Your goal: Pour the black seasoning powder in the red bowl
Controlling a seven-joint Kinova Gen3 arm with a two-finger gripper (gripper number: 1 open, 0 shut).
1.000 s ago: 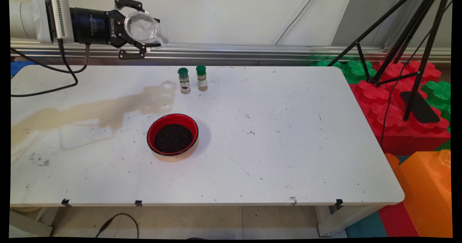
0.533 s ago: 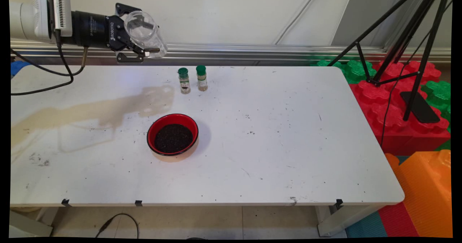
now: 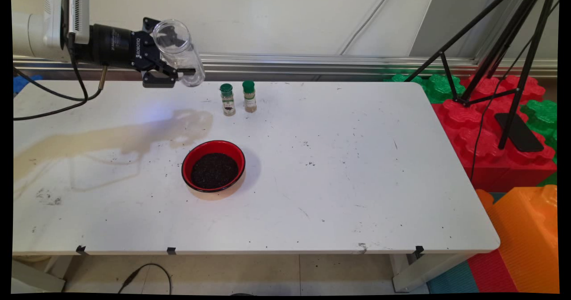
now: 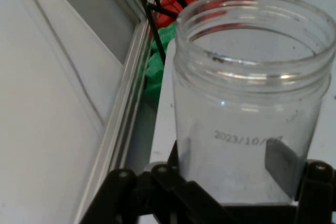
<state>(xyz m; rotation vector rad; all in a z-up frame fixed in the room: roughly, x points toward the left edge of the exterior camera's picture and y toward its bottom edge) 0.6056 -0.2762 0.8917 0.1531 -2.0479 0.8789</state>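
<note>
White table (image 3: 312,179); end effector (image 3: 171,61) grips clear jar (image 3: 178,50) tilted, mouth up.

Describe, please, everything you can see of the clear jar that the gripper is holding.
The clear jar is a see-through, plastic-looking cylinder with a threaded neck, no lid, and looks empty apart from a few dark specks at the rim. A date, 2023/10, is printed on its wall. The gripper is shut on its body, holding it in the air, tilted, above the table's far left part, left of the two spice bottles.
</note>
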